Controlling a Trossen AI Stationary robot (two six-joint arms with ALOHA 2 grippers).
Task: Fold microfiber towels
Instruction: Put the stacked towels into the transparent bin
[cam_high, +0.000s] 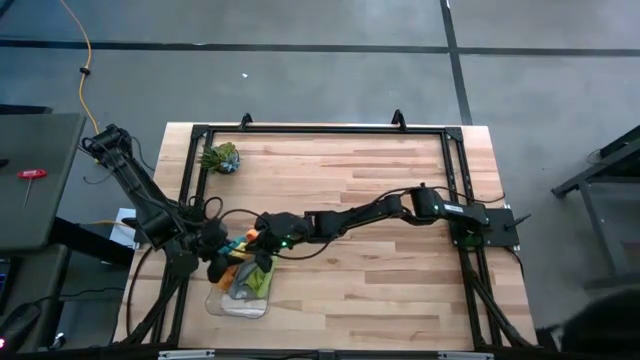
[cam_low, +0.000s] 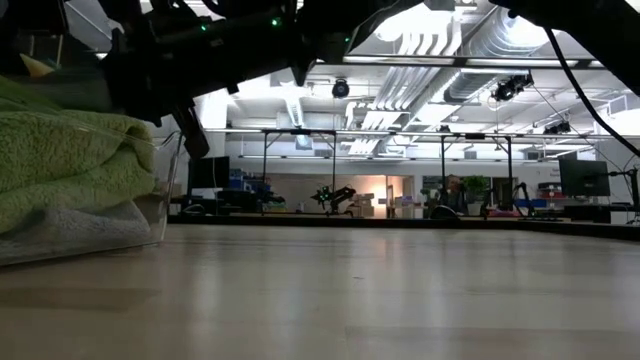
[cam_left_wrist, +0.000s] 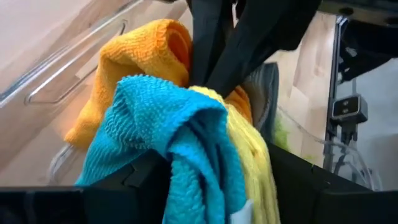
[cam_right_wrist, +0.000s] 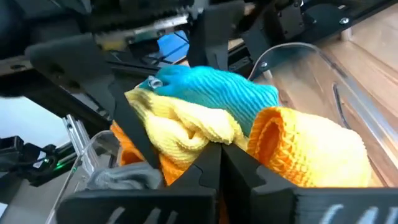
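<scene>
- We see both arms meeting over the clear plastic bin (cam_high: 240, 300), which sits near the table's (cam_high: 400, 290) 7 o'clock edge in the high view; the arms cover only the bin's far end, so most of it shows there.
- Right gripper (cam_right_wrist: 219, 163): fingers pressed together on the bundle of towels, pinching where the yellow towel (cam_right_wrist: 186, 124) and the orange towel (cam_right_wrist: 311, 149) meet. Which cloth is actually caught between the tips we cannot make out — we record only that it is closed on the bunch.
- Left gripper (cam_left_wrist: 205, 186): jaws part open, one dark finger either side of the bundle. The teal towel (cam_left_wrist: 161, 130) hangs down between them; its lower end is cut off by the frame, and whether the pads touch cloth is hidden.
- In the left wrist view the right arm's closed fingers come down at 12 o'clock of the bundle and block the top of the yellow cloth.
- Grey towel (cam_right_wrist: 121, 177): only a small crumpled part visible in the right wrist view, low in the bin beside the orange cloth.
- Lime green towel (cam_low: 70, 160): in the low view it lies heaped against the bin's clear wall, with a pale cloth under it whose colour we cannot settle. The view crops it on one side.
- Small spiky green plant (cam_high: 221, 158) stands well apart, toward the table's 11 o'clock corner.
- Low view — grippers themselves are dark shapes overhead; finger state unreadable there.
</scene>
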